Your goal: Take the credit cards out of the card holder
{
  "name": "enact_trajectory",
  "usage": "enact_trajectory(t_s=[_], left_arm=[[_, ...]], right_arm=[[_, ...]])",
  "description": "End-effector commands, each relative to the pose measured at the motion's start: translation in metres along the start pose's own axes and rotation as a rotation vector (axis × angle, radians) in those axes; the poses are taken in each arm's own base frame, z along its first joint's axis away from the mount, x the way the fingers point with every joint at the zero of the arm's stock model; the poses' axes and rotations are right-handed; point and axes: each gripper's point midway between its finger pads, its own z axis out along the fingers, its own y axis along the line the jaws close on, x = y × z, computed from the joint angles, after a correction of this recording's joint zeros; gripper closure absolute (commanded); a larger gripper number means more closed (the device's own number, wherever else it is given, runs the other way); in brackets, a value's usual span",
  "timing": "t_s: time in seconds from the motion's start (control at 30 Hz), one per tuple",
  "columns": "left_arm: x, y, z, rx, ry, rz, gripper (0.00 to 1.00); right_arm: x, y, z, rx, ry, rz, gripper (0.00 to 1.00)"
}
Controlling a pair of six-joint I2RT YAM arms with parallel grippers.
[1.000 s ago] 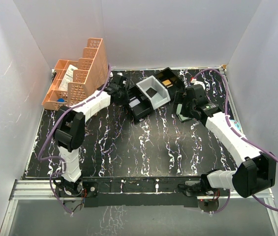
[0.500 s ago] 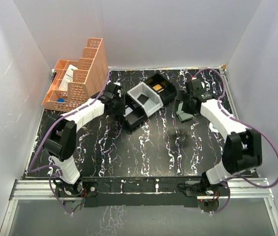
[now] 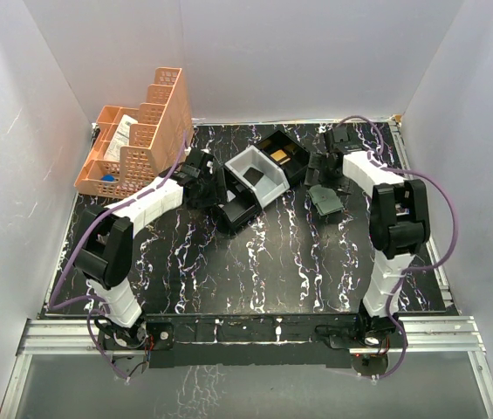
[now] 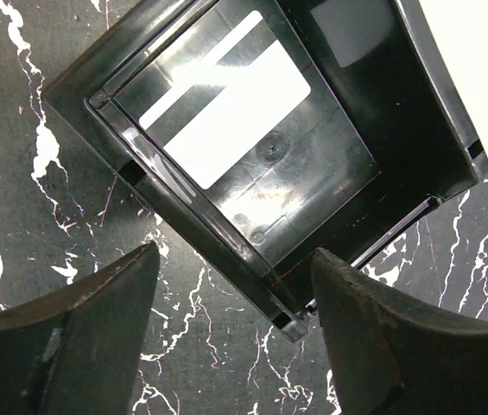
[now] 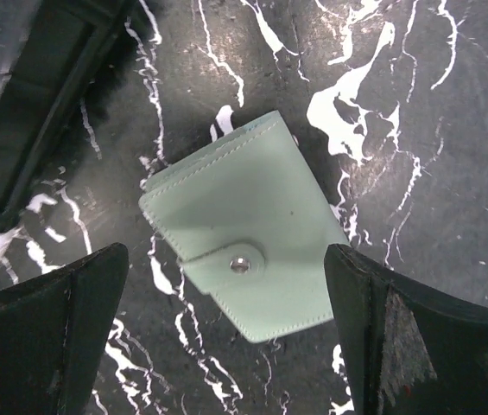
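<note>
The card holder [image 3: 325, 200] [image 5: 244, 216] lies flat on the black marbled table, pale grey-green, closed by a tab with a metal snap [image 5: 241, 264]. No credit cards show at the holder. My right gripper [image 3: 325, 170] [image 5: 231, 346] hovers over it, open, one finger on each side and apart from it. My left gripper [image 3: 217, 186] [image 4: 235, 333] is open at the near corner of the black-and-white tray [image 3: 255, 175] [image 4: 183, 225], with nothing gripped. A pale rectangle [image 4: 226, 112] shows in the tray's black end compartment; card or glare, I cannot tell.
An orange lattice organiser [image 3: 137, 140] stands at the back left. The tray holds a gold flat piece [image 3: 278, 155] in its far compartment and a dark one [image 3: 259, 173] in the white middle one. White walls enclose the table [image 3: 255, 262].
The left gripper has opened wider beside the tray, which shifted slightly left. The right arm has folded back toward the far edge, leaving the card holder uncovered below its open fingers.
</note>
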Motion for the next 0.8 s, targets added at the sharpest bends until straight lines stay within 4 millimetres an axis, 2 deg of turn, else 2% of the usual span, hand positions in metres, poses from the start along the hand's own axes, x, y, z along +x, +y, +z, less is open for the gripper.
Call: enact_trajectory(t_s=[0.0, 0.13, 0.27, 0.33, 0.43, 0.57, 0.77], left_arm=[[0.007, 0.001, -0.006, -0.004, 0.031, -0.019, 0.36], [0.011, 0.006, -0.002, -0.018, 0.048, 0.022, 0.47], [0.019, 0.005, 0.000, 0.013, 0.074, 0.098, 0.59], [0.023, 0.007, 0.001, 0.024, 0.091, 0.150, 0.65], [0.030, 0.010, 0.002, 0.034, 0.110, 0.207, 0.68], [0.035, 0.015, 0.002, 0.038, 0.129, 0.270, 0.75], [0.033, 0.018, 0.002, 0.032, 0.125, 0.324, 0.74]], right_arm=[[-0.019, -0.003, 0.010, 0.028, -0.024, -0.038, 0.04], [0.006, -0.009, 0.018, 0.034, 0.033, -0.050, 0.08], [0.043, -0.007, 0.018, -0.023, 0.097, -0.027, 0.21], [0.057, -0.008, 0.010, -0.031, 0.102, -0.001, 0.24], [0.083, -0.007, -0.001, -0.062, 0.117, 0.023, 0.28], [0.116, 0.012, -0.021, -0.112, 0.126, 0.009, 0.32], [0.178, 0.044, -0.046, -0.150, 0.169, -0.031, 0.33]])
